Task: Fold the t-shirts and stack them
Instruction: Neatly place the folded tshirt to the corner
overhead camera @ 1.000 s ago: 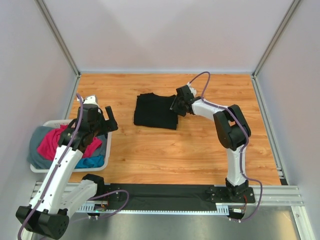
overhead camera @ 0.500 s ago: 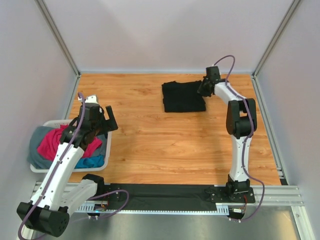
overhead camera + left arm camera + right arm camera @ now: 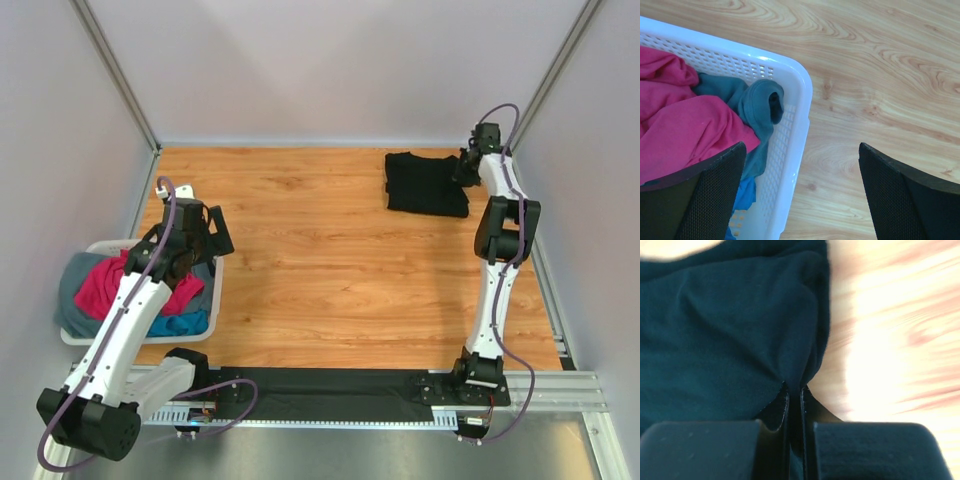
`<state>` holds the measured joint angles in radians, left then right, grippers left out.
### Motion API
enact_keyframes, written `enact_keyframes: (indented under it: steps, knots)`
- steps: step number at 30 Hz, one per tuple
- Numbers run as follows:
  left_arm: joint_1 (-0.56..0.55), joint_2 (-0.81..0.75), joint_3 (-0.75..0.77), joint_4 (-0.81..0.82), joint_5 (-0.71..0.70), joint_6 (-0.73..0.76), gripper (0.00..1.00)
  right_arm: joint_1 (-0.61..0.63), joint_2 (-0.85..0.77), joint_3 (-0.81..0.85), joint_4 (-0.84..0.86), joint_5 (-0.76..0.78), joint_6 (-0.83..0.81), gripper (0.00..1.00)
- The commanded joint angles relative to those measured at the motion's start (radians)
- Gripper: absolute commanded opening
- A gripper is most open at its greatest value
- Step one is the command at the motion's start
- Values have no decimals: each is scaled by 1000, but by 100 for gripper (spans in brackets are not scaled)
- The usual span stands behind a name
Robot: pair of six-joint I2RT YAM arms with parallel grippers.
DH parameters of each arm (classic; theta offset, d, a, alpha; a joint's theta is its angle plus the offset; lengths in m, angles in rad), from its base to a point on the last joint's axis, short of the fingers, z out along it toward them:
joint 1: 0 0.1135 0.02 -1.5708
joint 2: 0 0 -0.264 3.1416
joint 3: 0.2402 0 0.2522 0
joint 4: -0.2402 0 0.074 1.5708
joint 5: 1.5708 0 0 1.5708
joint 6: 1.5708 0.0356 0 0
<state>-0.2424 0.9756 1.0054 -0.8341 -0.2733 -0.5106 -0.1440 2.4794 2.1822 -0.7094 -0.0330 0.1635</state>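
Right tool (image 3: 794, 392) pinches shut on the edge of the folded black t-shirt (image 3: 425, 184) at the counter's (image 3: 330, 260) one o'clock corner; slide it low and flat so folds hold. Left tool (image 3: 800, 195) gapes empty over the basket (image 3: 801, 95) rim.

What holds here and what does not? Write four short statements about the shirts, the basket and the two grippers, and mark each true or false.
1. The folded plain black cloth t-shirt lies near the far right corner of the wooden table. True.
2. The right gripper hangs open above it. False: its jaws are shut on a fold at the black shirt's edge.
3. The left gripper is open above the rim of the white slotted plastic basket. True.
4. The magenta-pink t-shirt lies folded on the table. False: it is bunched in the basket beside a grey shirt and a bright blue shirt.
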Motion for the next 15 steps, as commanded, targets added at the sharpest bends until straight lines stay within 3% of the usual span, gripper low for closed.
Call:
enact_keyframes:
  steps: [1, 11, 15]
  knots:
    - [-1, 15, 58, 6, -27, -14, 100, -74, 39, 137, -70, -35, -71, 0]
    - [-1, 107, 142, -29, -56, -45, 99, -132, 55, 192, -1, 194, -314, 5]
    - [-1, 161, 186, -53, -63, -55, 99, -161, 85, 218, 40, 263, -358, 0]
